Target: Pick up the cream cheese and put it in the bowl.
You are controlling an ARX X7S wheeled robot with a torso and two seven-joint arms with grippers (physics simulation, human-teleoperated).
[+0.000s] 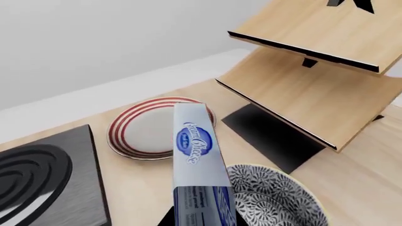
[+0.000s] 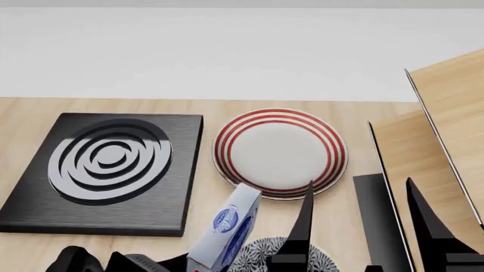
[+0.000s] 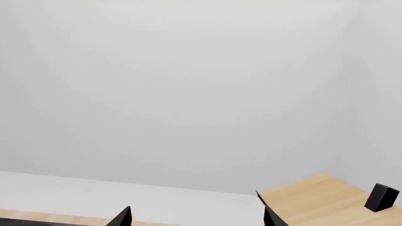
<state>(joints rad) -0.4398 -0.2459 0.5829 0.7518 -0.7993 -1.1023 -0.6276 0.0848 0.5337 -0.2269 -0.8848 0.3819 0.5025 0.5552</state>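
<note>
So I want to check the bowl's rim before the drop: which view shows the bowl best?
The left wrist view: the bowl shows its patterned inside and pale rim beside the cream cheese, though cut by the picture's edge. The head view catches only a sliver of it at the bottom edge. The right wrist view shows none of it.

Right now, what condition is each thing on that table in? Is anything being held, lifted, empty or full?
cream cheese: held by the left gripper, lifted, tilted, beside the bowl's rim.
bowl: on the table, empty where visible.
plate: flat on the table, empty.
stove burner: flat on the table, nothing on it.
wooden rack: shelves slanted, bare where visible.
right gripper: open, holding nothing.
</note>
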